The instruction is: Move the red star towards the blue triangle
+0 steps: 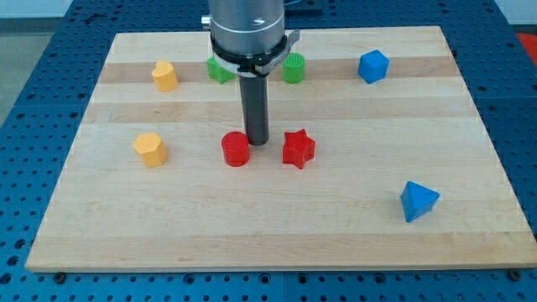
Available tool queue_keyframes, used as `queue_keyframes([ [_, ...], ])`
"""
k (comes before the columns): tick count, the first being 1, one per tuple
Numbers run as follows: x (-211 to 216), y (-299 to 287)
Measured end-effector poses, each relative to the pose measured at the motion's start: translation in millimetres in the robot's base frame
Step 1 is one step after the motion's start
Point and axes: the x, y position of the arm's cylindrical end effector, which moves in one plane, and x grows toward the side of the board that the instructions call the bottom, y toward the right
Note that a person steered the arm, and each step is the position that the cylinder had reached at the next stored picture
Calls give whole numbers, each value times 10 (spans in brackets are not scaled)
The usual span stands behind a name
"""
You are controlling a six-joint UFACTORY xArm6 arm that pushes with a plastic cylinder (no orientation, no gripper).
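Red star-shaped block (298, 148) sits just right of my tip (257, 143), red round block (237, 149) just left; blue triangular block (418, 201) far right near wooden board (352, 243) edge, bare wood between. No fingers on this rod.

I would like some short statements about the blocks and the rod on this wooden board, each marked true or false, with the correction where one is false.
1. My tip stands between the red cylinder block and the red star block. True.
2. The blue triangle block lies at the view's upper left. False: it lies at the view's lower right, near the edge of the wooden board.
3. Two orange blocks sit on the view's left side. True.
4. The red star block touches the blue triangle block. False: a wide stretch of board separates them.
5. The blue cube block lies near the view's bottom. False: it lies near the top right.
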Motion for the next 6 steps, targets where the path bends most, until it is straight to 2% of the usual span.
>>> queue_keyframes([
  [1, 80, 274],
  [3, 206, 1210],
  [6, 306, 1343],
])
